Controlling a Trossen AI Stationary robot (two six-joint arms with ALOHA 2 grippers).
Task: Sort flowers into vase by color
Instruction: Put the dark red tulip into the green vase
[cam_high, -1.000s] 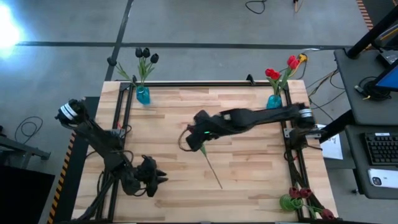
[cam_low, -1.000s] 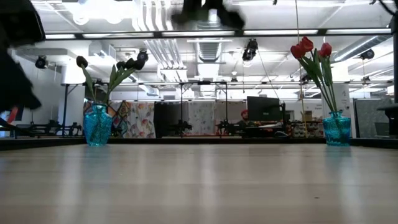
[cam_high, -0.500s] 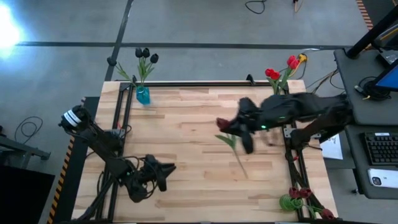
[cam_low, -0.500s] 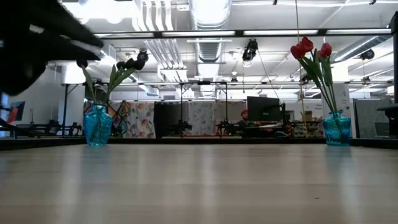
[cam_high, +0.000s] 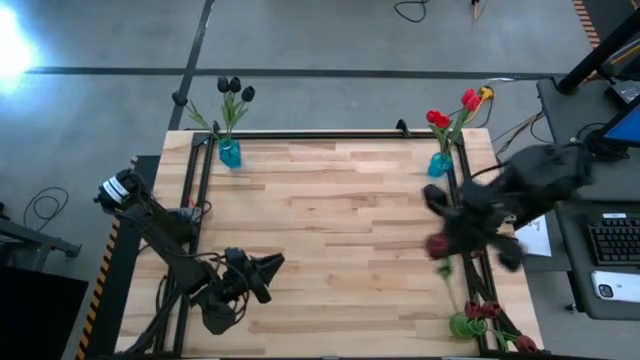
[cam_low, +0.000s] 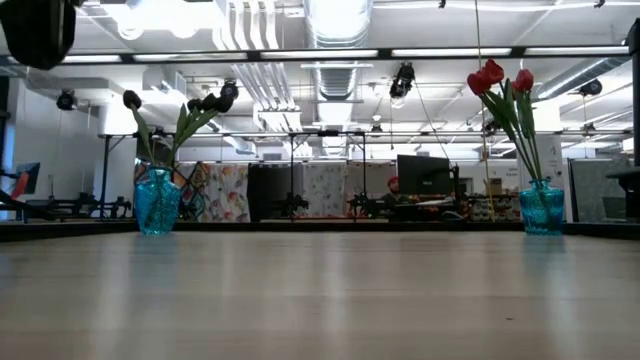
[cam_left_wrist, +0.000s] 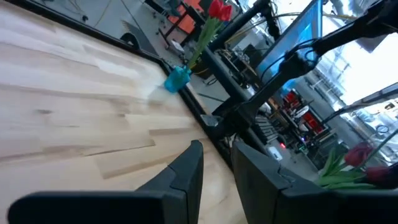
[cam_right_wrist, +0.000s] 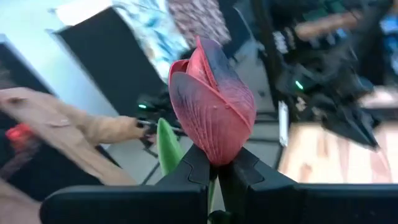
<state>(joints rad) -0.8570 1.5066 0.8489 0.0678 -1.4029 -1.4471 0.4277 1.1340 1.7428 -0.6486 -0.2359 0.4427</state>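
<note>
Red tulip (cam_right_wrist: 212, 112) | right gripper (cam_right_wrist: 216, 168) clenched beneath its head, high over table's right edge, away from red-flower vase (cam_high: 441, 162) | left gripper (cam_left_wrist: 217, 163) narrowly parted, empty, waiting well away

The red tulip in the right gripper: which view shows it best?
The right wrist view: the red tulip fills the frame, its stem pinched between the right gripper fingers. The high view shows a blurred red head; the low and left wrist views miss it.

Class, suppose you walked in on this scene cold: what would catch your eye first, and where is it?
First, the red tulip clamped in the right gripper, held over the table's right edge. Next, two blue vases at the far corners: the left vase with dark tulips, the right vase with red ones.
</note>
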